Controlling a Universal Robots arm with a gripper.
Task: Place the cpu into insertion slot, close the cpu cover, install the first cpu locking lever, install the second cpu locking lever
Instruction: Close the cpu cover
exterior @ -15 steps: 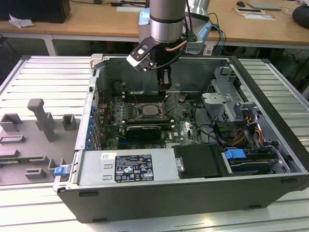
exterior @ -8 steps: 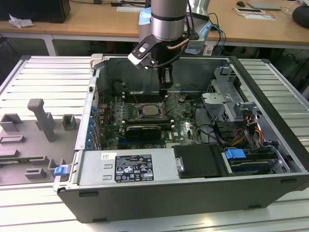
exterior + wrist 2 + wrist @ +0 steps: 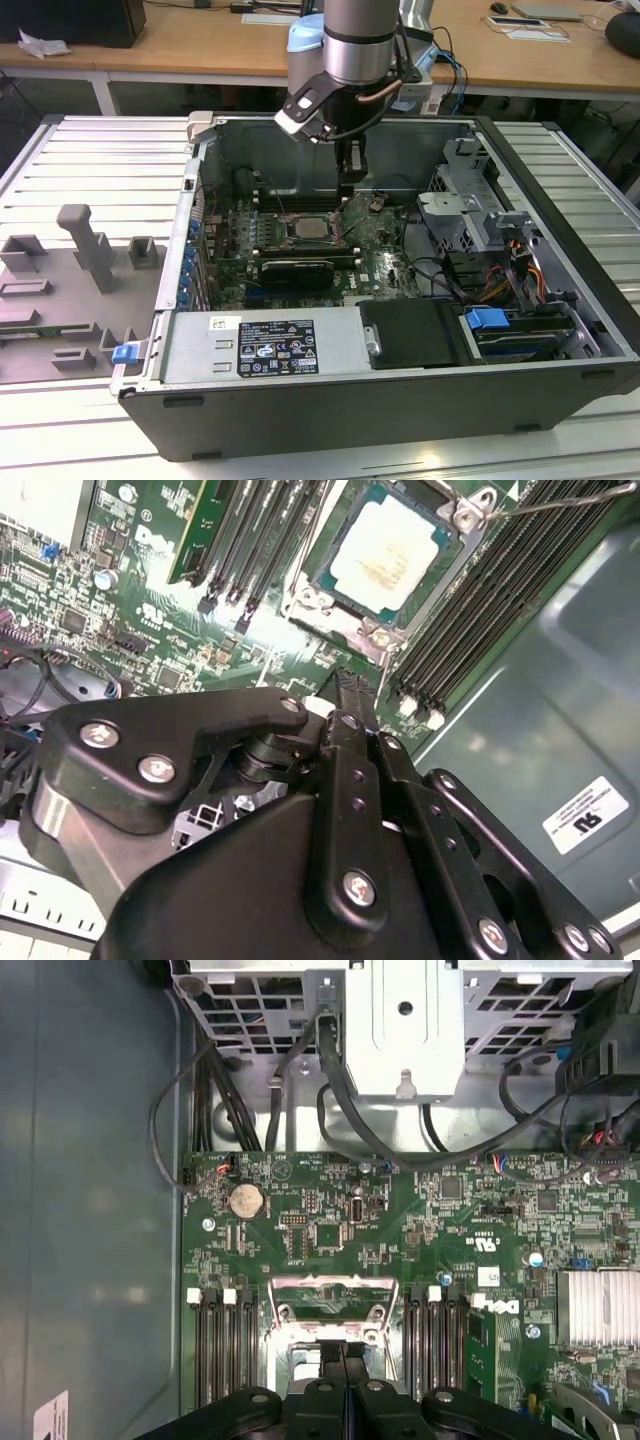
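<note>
Tool [image 3: 347, 682] pinched closed, empty; pale silver square cpu [image 3: 388, 555] seated in insertion slot [image 3: 312, 580].

Cpu [image 3: 385, 555] top is a pale silvery cream. The circuit board [image 3: 150, 610] is green, speckled with silver. Memory slots [image 3: 480, 605] are black, pincer [image 3: 352, 685] matte black, case [image 3: 400, 425] dark grey, plus a bright blue tab [image 3: 488, 320] at the exterior view's lower right.
</note>
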